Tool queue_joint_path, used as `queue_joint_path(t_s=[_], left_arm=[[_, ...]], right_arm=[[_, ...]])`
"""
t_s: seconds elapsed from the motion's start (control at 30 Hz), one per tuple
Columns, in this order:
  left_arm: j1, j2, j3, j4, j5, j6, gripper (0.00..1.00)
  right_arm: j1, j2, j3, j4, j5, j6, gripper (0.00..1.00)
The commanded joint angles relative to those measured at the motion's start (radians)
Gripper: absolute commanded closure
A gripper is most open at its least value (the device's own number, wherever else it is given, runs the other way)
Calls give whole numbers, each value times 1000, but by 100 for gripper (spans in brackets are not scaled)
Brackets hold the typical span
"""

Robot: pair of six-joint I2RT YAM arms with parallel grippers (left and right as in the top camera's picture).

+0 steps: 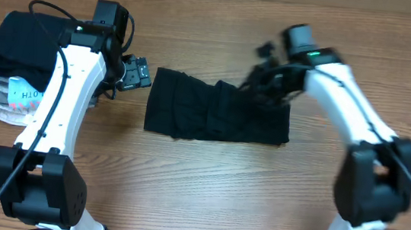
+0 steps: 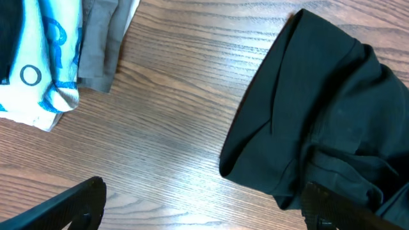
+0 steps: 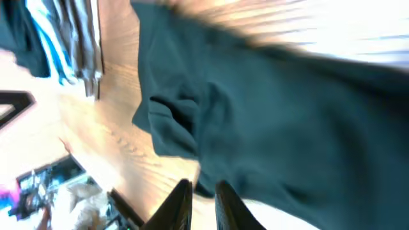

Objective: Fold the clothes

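The clothes, a black T-shirt (image 1: 217, 110), lie folded into a long strip across the middle of the table. My left gripper (image 1: 137, 73) hovers just off the strip's left end, wide open with only bare wood between its fingers (image 2: 201, 207). In the left wrist view the shirt's (image 2: 332, 121) folded end lies by the right finger. My right gripper (image 1: 264, 79) is over the strip's upper right part, blurred. In the right wrist view its fingers (image 3: 203, 191) stand a narrow gap apart with nothing between them, the shirt (image 3: 287, 108) just beyond the tips.
A pile of folded garments (image 1: 16, 64) sits at the table's left edge, a black one on top. Under it lie a light-blue-and-white printed one (image 2: 38, 70) and a grey one (image 2: 102, 45). Bare wood (image 1: 206, 184) runs in front of the shirt.
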Motion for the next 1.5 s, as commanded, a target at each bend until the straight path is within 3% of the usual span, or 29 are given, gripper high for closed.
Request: queue_joint_path(t_s=[0.0,0.1,0.23,0.7,1.17,1.3,1.47], left_arm=[[4,9,-2,-3,-12,12,0],[4,9,-2,-3,-12,12,0],[4,9,-2,-3,-13,12,0],[4,9,-2,-3,-12,12,0],[4,9,-2,-3,-12,12,0],[4,9,-2,-3,-12,12,0],[4,9,-2,-3,-13,12,0]], right_arm=[[-108,-97,35,-92,132,-79,78],[-183,-93,15,-147,236,-79,50],[-229,-90,-51,-143,294,-78,41],[-230,-90,-394,251,237,-79,41],[-192,-89,-529,453,128,-78,43],[-178,-85,-530,463,137,-77,52],[-178,-84,-530,467,197,-70,72]])
